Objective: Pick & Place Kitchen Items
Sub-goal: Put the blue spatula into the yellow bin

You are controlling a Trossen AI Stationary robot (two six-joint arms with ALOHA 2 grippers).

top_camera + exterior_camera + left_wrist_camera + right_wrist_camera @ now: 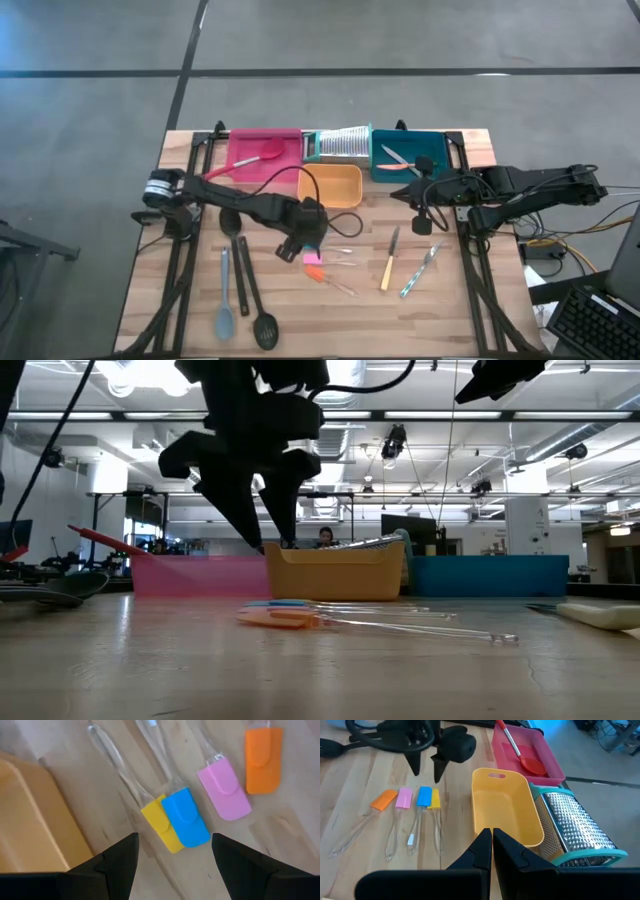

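High view: we find the left gripper (308, 247) over the wooden desk (440, 310), just beside the orange rectangular plastic tray (335, 185); the right gripper (424, 222) waits near the teal tray (440, 150).

Low view: the left gripper hangs above four small clear-handled silicone spatulas (300, 615), not touching.

Left wrist view: its jaws stand wide, empty, straddling the yellow spatula (161, 824) and blue spatula (186, 817), which overlap. We judge a descent risks pinching both or skidding them.

Right wrist view: the right gripper is closed, empty. We count four spatulas, one ribbed metal grater (572, 827).
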